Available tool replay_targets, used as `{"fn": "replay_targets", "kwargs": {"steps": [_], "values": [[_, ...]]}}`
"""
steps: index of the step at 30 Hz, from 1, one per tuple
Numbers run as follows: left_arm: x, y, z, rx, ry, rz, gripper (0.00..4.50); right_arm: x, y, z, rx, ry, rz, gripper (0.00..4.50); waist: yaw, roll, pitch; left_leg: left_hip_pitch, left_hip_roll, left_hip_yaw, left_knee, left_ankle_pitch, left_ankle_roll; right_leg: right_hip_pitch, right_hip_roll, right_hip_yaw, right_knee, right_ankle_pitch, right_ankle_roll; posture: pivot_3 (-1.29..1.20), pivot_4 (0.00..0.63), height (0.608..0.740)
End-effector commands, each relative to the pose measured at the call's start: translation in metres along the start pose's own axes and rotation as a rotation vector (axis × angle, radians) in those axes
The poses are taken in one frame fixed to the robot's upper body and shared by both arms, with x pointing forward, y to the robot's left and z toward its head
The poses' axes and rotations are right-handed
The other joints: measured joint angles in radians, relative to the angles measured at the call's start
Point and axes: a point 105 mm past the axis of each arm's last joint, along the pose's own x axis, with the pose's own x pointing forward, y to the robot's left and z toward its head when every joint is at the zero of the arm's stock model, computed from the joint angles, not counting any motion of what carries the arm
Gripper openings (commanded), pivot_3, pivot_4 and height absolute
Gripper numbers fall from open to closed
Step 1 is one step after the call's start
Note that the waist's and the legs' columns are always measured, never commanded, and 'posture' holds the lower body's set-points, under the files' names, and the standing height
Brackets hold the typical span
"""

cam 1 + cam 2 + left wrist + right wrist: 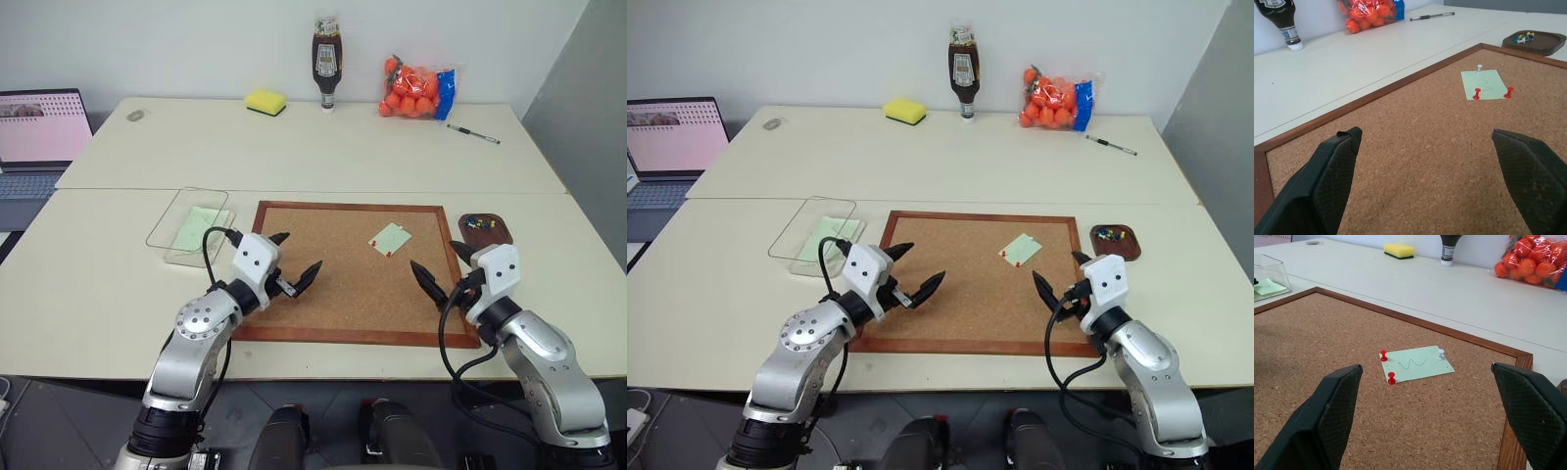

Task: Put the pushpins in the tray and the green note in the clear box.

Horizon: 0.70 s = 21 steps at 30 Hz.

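Three small pushpins (1391,378), two red, one white, pinning pale-green square note (1418,364) to wood-framed corkboard (333,304), both black-fingered grippers (292,264) (439,266) spread wide above its near edge.

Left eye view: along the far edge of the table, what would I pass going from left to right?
Laptop → yellow sponge → brown sauce bottle → bag of oranges → pen.
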Motion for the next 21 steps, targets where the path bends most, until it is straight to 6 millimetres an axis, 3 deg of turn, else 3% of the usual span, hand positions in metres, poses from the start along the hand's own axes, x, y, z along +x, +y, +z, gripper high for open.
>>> {"fn": "replay_targets", "kwargs": {"steps": [1,10,16,21], "values": [[0.002,0.001,0.011,0.019,-0.044,0.002,4.5,0.0,0.0,0.015,-0.026,-0.067,-0.007,4.47,0.0,0.0,0.0,0.0,0.0,0.0,0.0,0.0,0.0,0.0,0.0,0.0,0.0,0.0,0.0,0.0,0.15,0.74],[0.004,0.002,0.011,0.051,-0.028,0.004,4.5,0.001,0.001,0.015,-0.027,-0.066,-0.006,4.47,0.0,0.0,0.0,0.0,0.0,0.0,0.0,0.0,0.0,0.0,0.0,0.0,0.0,0.0,0.0,0.0,0.15,0.74],[0.014,0.007,0.021,0.03,-0.062,0.016,4.5,0.001,0.001,0.015,-0.03,-0.066,-0.003,4.47,0.0,0.0,0.0,0.0,0.0,0.0,0.0,0.0,0.0,0.0,0.0,0.0,0.0,0.0,0.0,0.0,0.15,0.74],[0.023,-0.002,0.028,0.015,-0.082,-0.065,4.5,0.003,0.001,0.018,-0.032,-0.07,0.004,4.47,0.0,0.0,0.0,0.0,0.0,0.0,0.0,0.0,0.0,0.0,0.0,0.0,0.0,0.0,0.0,0.0,0.15,0.74]]}}
